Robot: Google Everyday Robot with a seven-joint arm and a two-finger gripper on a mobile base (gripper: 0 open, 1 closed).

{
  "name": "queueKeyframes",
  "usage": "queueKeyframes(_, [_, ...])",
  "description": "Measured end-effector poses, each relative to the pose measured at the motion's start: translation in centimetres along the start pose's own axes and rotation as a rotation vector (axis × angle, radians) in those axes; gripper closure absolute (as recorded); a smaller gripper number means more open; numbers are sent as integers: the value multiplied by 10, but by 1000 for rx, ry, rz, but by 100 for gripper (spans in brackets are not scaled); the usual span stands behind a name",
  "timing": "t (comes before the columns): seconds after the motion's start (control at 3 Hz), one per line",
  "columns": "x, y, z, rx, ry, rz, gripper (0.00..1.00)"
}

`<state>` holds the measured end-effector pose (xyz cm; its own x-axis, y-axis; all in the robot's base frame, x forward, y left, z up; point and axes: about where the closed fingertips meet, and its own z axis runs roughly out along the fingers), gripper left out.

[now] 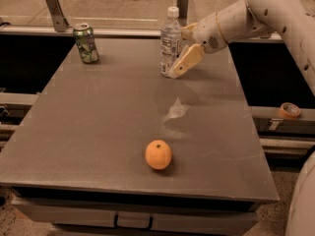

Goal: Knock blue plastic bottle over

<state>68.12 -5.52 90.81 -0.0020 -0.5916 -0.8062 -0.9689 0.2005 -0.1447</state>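
The blue plastic bottle (169, 43), clear with a white cap and a white label, stands upright at the back middle of the grey table (88, 127). My gripper (178, 68) reaches in from the right on a beige arm. It points down and left, and it lies against the bottle's right side near the base. It holds nothing that I can see.
A green soda can (86, 43) stands at the table's back left. An orange (158, 154) lies near the front middle. A roll of tape (289, 110) sits on a ledge off the table's right edge. A rail runs behind the table.
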Motion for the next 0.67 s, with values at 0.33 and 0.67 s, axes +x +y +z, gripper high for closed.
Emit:
queueKeyframes(0.33, [-19, 26, 12, -91, -69, -2, 0])
queueKeyframes(0.67, [-45, 54, 19, -176, -132, -34, 0])
